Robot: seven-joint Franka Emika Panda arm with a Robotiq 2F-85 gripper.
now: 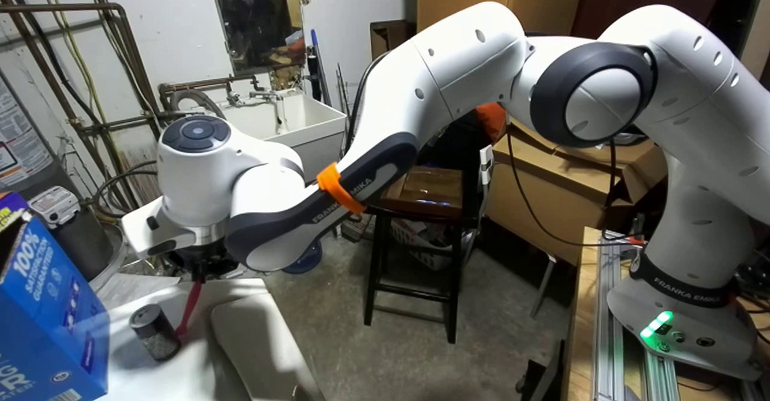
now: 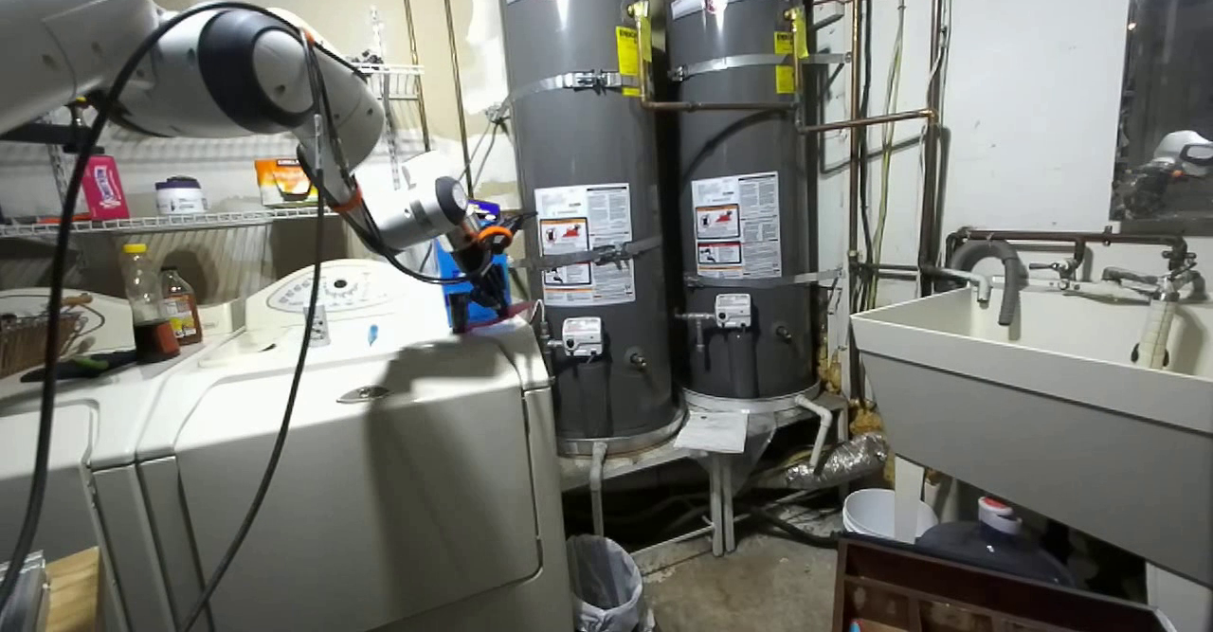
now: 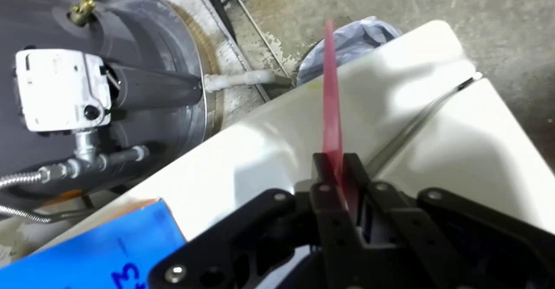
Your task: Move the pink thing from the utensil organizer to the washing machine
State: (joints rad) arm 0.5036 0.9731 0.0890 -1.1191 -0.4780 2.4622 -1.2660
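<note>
Two black, jointed fingers [image 3: 324,200] of the gripper [image 3: 334,161] are pinching the pink thing [image 3: 330,94] between them in the wrist view, and we are seeing a slim, smooth strip tapering toward its far end. It is pointing across the glossy white top of the washing machine [image 3: 269,163], where a narrow groove [image 3: 418,126] is cutting a straight, shadowed line. A blue box [image 3: 112,241] is showing inked marks on its flat panel at the lower left, and a crumpled, pale plastic bag [image 3: 364,42] is bunching past the machine's edge, against rough concrete [image 3: 498,20].

In an exterior view, we are finding the pink thing slanting down from the gripper, its lower end lying just beside a dark, rough-textured cylinder [image 1: 155,332] on the machine; whether they are touching, we are not managing to tell. An orange band [image 1: 340,187] is wrapping the smooth, rounded white arm [image 1: 457,52], and the glossy brown utensil organizer [image 1: 427,210] is resting on a straight-legged black stool [image 1: 372,269].

In an exterior view, metal straps [image 2: 588,81] are girdling two tall grey tanks [image 2: 583,149], and the gripper is hanging over the machine's corner, the pink tip poking out beside it. We are also noticing the organizer at the lower edge, split into compartments, and a flat-walled white sink [image 2: 1033,376].
</note>
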